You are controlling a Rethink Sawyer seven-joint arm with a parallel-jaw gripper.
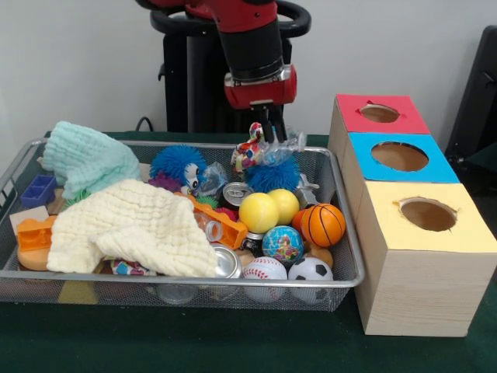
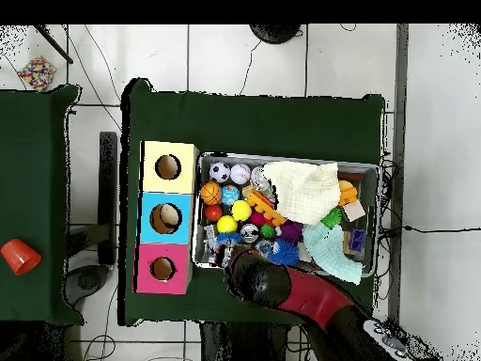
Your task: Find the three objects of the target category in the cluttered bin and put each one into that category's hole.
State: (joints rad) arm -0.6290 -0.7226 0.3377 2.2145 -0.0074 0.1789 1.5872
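The wire bin [image 1: 342,233] holds cloths, balls and toys; 3 holed boxes [image 1: 404,155] stand to its right. The gripper [image 1: 273,132] hangs at the bin's far edge, clenched on a crinkled clear plastic bottle, directly above the blue spiky ball [image 1: 273,176].

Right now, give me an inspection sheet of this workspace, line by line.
Surface: dark green table cloth.
Job's things: wire bin full; three-hole box beside it, with red hole, blue hole and yellow hole, all empty.
Clutter: cream cloth, mint cloth, yellow balls, basketball, globe ball, soccer ball, baseball, blue spiky balls, cans, blocks.
Grippers: gripper low at the bin's far edge, shut on a crinkly clear plastic bottle.
Cables: several on the tiled floor.
Surroundings: red cup on a side table.
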